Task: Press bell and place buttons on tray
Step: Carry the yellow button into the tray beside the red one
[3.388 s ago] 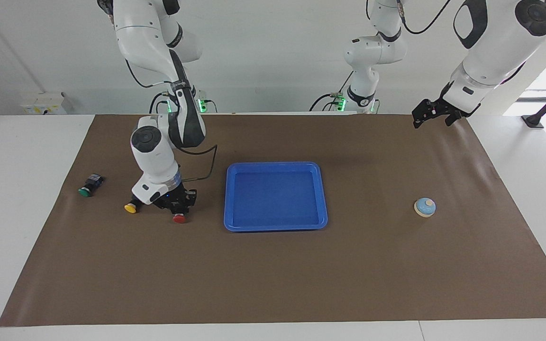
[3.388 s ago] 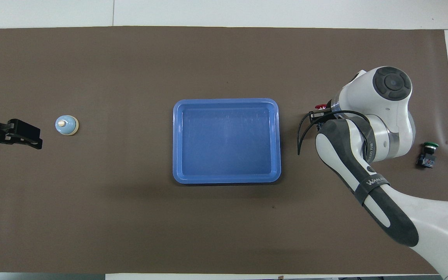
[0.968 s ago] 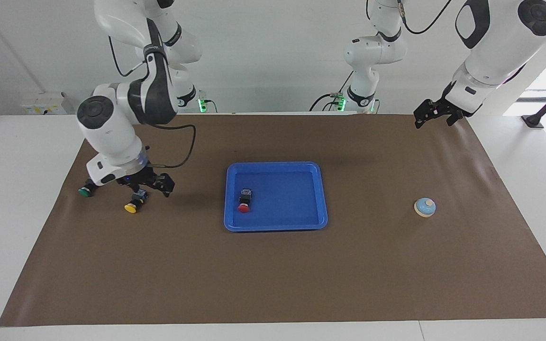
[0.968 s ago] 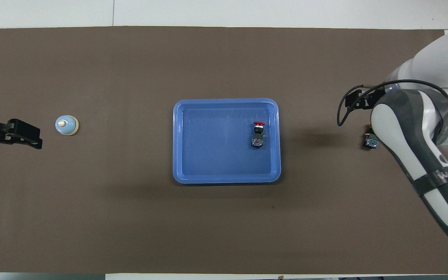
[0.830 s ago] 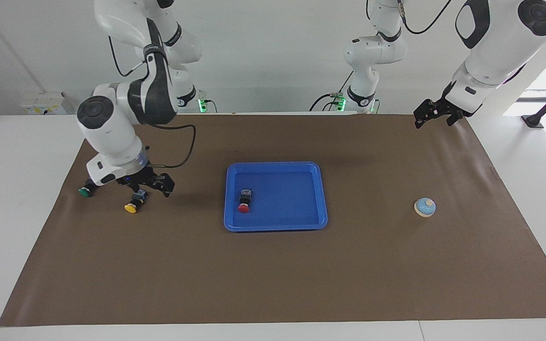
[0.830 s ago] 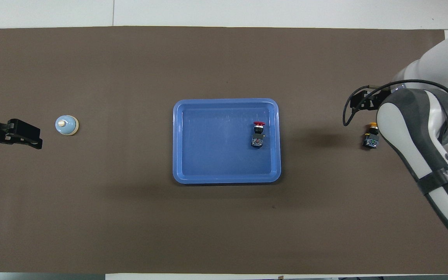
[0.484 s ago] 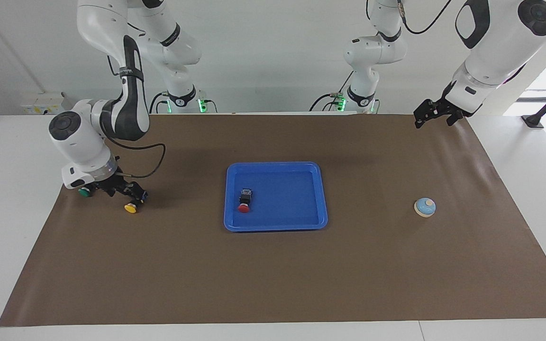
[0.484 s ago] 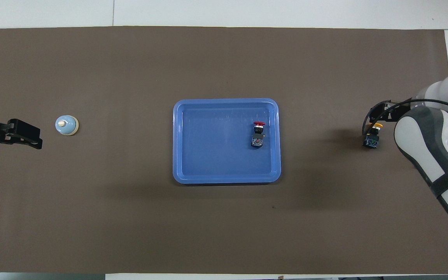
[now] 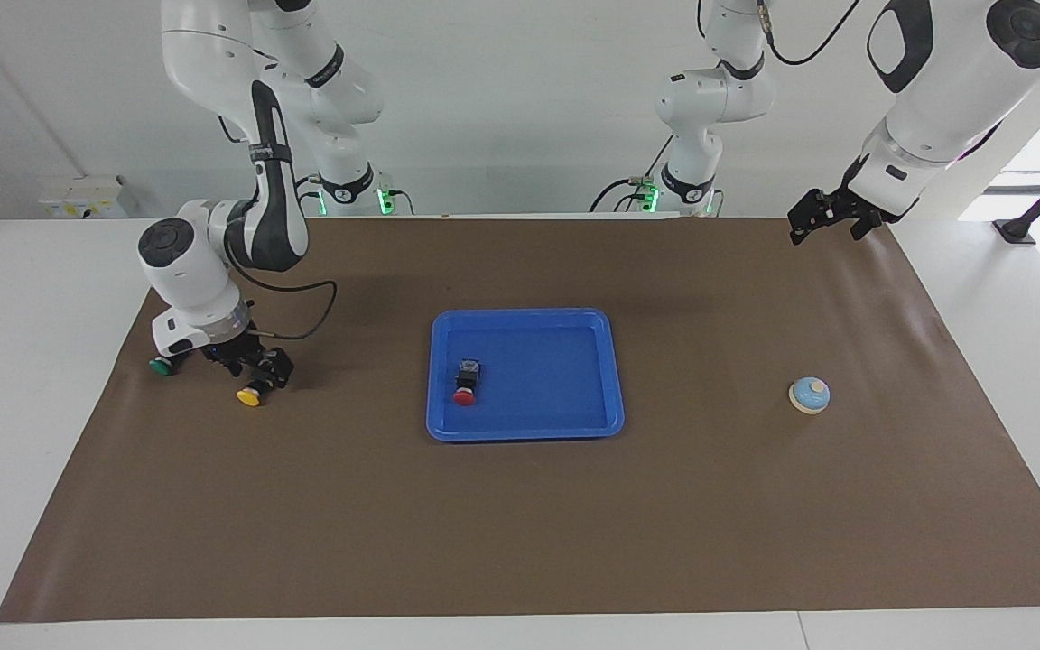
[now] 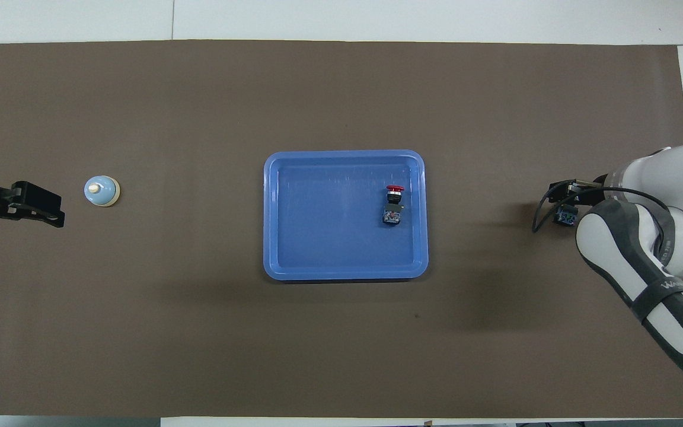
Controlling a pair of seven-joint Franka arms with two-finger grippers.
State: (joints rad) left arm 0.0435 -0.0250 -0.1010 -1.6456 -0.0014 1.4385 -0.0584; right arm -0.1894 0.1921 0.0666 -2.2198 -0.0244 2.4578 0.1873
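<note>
The blue tray (image 9: pixel 615 379) (image 10: pixel 418 237) lies mid-mat with the red button (image 9: pixel 464 385) (image 10: pixel 394 204) on its side inside it. On the mat toward the right arm's end lie the yellow button (image 9: pixel 249 394) (image 10: pixel 565 219) and the green button (image 9: pixel 160 366). The right arm hides the green one from overhead. My right gripper (image 9: pixel 255 368) (image 10: pixel 562 200) is down low right at the yellow button's black body. The light-blue bell (image 9: pixel 809 394) (image 10: pixel 102 191) stands toward the left arm's end. My left gripper (image 9: pixel 823 221) (image 10: pixel 36 204) waits open in the air, holding nothing.
A brown mat (image 9: pixel 520 524) covers most of the white table. The right arm's black cable (image 9: pixel 303 316) loops just above the mat beside the gripper.
The red button, held on the mat 3.4 s ago, now lies in the tray. Over the last second the right gripper swung toward the green button, then settled at the yellow one. The left arm stayed still.
</note>
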